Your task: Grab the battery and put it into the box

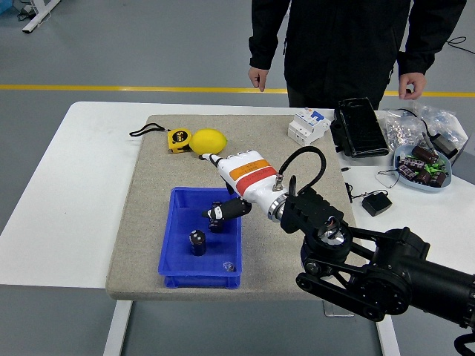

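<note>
Blue box (178, 199) near the mat's front edge: right hand (231, 187) over it, fingers spread, battery (216, 218) released inside. Placing step; next, withdraw clear.

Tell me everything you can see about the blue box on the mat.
The blue box is a shallow, open-topped rectangular bin that looks like plastic, sitting flat on the tan mat near its front edge. One dark cylindrical battery stands upright inside, and a small pale bit lies in its near right corner. The robot's right hand reaches over its far right part, fingertips on a second dark battery.
</note>
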You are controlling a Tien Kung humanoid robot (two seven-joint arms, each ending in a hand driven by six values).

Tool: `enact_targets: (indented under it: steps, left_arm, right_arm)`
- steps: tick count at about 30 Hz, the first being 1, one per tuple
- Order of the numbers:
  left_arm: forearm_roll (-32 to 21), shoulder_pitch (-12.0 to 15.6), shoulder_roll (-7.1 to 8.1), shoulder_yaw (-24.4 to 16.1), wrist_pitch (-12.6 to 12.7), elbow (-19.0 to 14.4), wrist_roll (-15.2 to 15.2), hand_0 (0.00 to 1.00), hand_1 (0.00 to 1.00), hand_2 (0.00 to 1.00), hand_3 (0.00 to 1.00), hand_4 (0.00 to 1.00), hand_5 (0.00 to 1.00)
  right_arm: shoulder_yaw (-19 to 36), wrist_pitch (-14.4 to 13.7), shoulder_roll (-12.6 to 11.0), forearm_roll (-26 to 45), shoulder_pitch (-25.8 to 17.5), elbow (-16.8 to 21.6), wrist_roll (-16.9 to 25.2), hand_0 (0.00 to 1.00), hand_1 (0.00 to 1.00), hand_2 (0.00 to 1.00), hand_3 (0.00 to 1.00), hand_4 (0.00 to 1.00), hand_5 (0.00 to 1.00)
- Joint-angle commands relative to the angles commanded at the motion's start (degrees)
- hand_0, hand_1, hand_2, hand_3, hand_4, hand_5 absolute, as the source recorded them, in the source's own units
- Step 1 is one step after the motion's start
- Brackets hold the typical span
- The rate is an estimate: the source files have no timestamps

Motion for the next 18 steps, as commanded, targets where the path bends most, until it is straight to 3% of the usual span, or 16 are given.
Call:
enact_targets:
  steps: [11, 18]
  left_arm:
    - [0.2, 0.1, -0.05, -0.2, 0.0, 0.0, 0.1, 0.759, 0.706, 0.73, 0.635, 0.709, 0.621]
    - [0.2, 0.2, -0.16, -0.5, 0.1, 0.0, 0.1, 0.76, 0.706, 0.731, 0.634, 0.709, 0.621]
  right_arm:
    - [5.1, -0.1, -2.5, -0.3, -1.2, -0.2, 0.2, 0.196, 0.192, 0.323, 0.954, 0.998, 0.499]
    - [10.8, -0.9, -7.1, 4.4, -5.1, 1.6, 1.5, 0.19, 0.19, 0.322, 0.95, 0.998, 0.508]
